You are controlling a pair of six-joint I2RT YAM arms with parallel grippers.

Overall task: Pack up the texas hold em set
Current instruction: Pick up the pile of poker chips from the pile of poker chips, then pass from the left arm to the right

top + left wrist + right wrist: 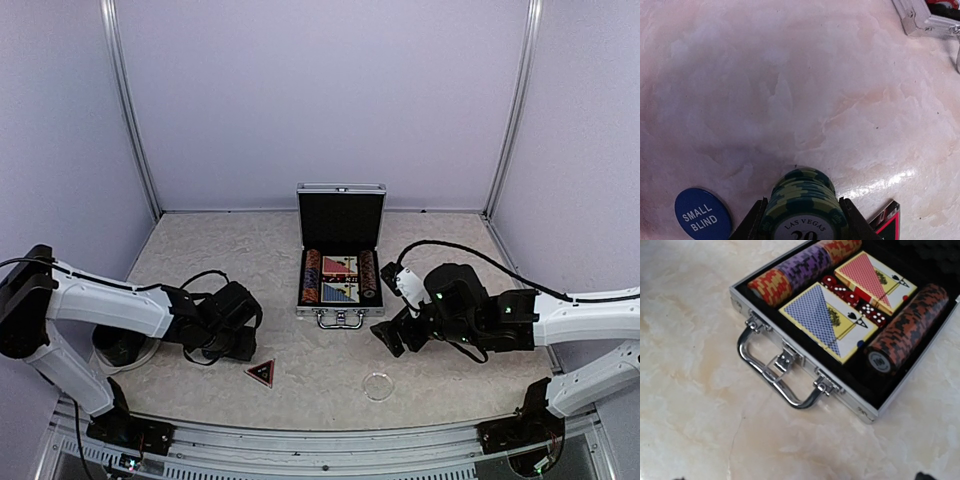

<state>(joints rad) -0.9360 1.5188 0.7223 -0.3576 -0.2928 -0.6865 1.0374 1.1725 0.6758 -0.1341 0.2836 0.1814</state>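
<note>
The silver case [341, 312] lies open at mid table with its black-lined lid upright. In the right wrist view it [805, 365] holds a blue-backed deck [827, 320], a red-backed deck [872, 277], red dice [852, 300] and chip rows [800, 267] on both sides. My left gripper [802, 222] is shut on a stack of green chips [802, 200] low over the table, left of the case [920, 20]. A blue "small blind" button [702, 215] lies to its left and the dark triangle marker [260, 373] to its right. My right gripper [392, 335] hangs open and empty near the case's front right corner.
A small clear round disc [379, 386] lies on the table in front of the right gripper. A dark round object [120, 345] sits partly hidden under the left arm at the far left. Walls enclose the table on three sides.
</note>
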